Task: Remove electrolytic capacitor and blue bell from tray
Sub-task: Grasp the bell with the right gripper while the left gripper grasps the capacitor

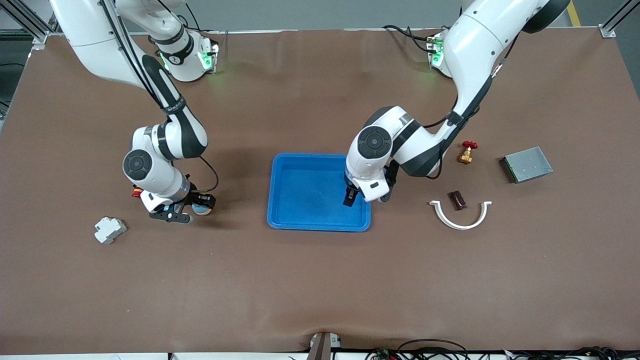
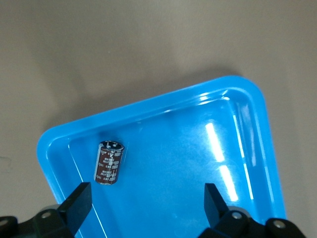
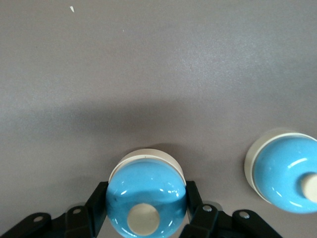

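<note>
A blue tray (image 1: 280, 220) lies mid-table. My left gripper (image 1: 350, 197) hangs open over its corner toward the left arm's end. In the left wrist view a dark brown capacitor (image 2: 109, 161) lies on its side in the tray (image 2: 148, 106), apart from the open left gripper (image 2: 146, 196); the front view hides it. Toward the right arm's end, my right gripper (image 1: 197, 207) sits low at the table, shut on a blue bell (image 1: 202, 209). In the right wrist view the fingers (image 3: 96, 208) clamp the bell (image 3: 146, 191) on both sides.
A second blue bell (image 3: 285, 171) stands beside the held one. A white breaker block (image 1: 109, 229) lies nearer the front camera. Toward the left arm's end are a red-handled brass valve (image 1: 467, 151), a grey metal box (image 1: 528, 164), a white curved clip (image 1: 460, 214) and a small dark part (image 1: 457, 199).
</note>
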You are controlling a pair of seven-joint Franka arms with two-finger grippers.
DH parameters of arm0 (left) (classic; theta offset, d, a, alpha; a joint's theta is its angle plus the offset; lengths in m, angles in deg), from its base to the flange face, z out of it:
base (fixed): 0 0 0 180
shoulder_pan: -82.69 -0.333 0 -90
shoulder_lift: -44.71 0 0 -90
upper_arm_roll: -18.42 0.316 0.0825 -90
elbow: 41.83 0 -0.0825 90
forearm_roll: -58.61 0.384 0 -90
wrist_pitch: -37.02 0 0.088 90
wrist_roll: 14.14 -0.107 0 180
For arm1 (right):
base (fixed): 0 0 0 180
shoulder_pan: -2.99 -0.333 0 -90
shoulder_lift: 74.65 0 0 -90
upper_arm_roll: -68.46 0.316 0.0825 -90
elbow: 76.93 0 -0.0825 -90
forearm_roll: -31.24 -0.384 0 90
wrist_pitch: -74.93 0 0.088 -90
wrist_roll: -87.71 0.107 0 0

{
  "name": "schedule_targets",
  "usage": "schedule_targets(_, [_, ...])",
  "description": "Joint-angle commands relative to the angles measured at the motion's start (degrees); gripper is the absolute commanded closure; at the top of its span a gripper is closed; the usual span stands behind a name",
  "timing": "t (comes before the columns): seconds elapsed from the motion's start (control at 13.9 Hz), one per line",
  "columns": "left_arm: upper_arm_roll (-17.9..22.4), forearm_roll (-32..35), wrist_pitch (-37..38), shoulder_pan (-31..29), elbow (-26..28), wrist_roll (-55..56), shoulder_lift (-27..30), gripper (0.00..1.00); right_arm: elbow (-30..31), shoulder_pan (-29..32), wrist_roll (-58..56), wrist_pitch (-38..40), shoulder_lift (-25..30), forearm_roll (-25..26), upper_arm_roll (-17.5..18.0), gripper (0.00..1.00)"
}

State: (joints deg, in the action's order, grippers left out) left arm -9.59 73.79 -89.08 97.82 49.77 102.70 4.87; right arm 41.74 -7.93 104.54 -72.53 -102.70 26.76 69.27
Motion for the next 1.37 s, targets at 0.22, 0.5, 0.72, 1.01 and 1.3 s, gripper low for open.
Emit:
schedule_targets(0.22, [0.6,2.8,-0.5,1.7,-0.5,1.0,-2.8,0.00,-2.9,-0.1,1.1,-0.4,-2.8,-1.2,0.5,1.00])
schedule_targets(0.5, [0.7,3.2,-0.5,1.7,0.0,0.9,-3.9,0.00,-3.6,-0.4,2.4,-0.4,-3.5,-1.1,0.6,1.00])
schedule_targets(0.72, [0.7,4.0,-0.5,1.7,0.5,1.1,-4.5,0.00,-3.8,-0.6,2.9,-0.3,-3.6,-1.1,0.6,1.00])
schedule_targets(1.01, [0.9,4.1,-1.1,1.7,0.5,1.0,-5.5,0.00,-3.8,-0.7,3.1,-0.3,-3.7,-1.2,0.7,1.00])
schedule_targets(1.3, [1.0,4.4,-1.5,2.0,0.4,1.1,-6.2,0.00,-3.0,-0.9,4.3,-0.3,-3.7,-1.2,0.8,1.00])
